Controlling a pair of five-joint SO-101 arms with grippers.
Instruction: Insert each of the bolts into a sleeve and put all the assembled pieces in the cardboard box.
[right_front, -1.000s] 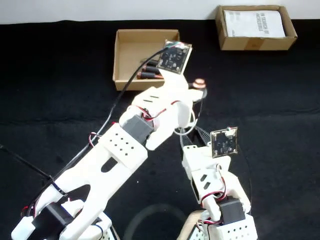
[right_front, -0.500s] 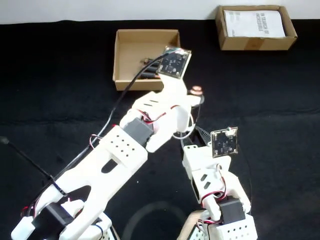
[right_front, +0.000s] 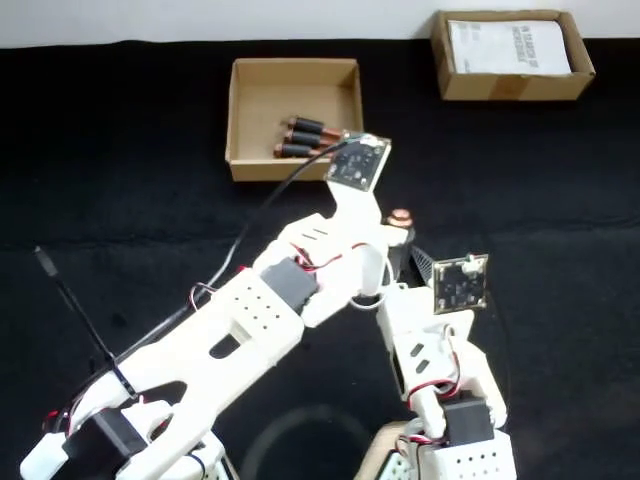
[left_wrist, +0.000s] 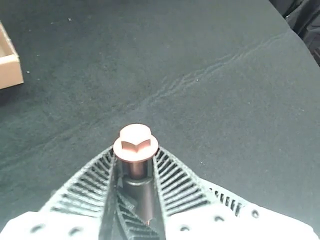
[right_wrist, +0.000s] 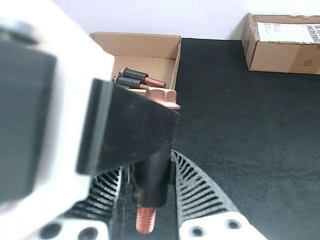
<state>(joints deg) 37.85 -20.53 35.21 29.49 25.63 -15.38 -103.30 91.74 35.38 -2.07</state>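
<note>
The left end effector (left_wrist: 135, 156) is closed on one black sleeve (left_wrist: 138, 187), its ribbed fingers (left_wrist: 172, 180) pressed against both sides. One copper bolt (left_wrist: 135, 142) sits in that sleeve, with its hexagonal head a little above the sleeve's upper end. In the right wrist view the threaded tip sticks out of the other end. The right end effector (right_wrist: 148, 165) is placed around the lower part of the same sleeve, but I cannot tell whether it grips it. In the high view this assembly hangs above the worktop (right_front: 120, 200). It is between the two arms, off the near right corner of the box (right_front: 250, 110) and apart from it.

Three assembled pieces (right_front: 303, 138) lie in the box, side by side on its floor towards the right wall, each a black sleeve with copper showing at the ends.

A second box (right_front: 510, 88) stands well apart at the far right edge of the worktop. It holds one white sheet (right_front: 508, 47) printed with a few large words that can be read.
</note>
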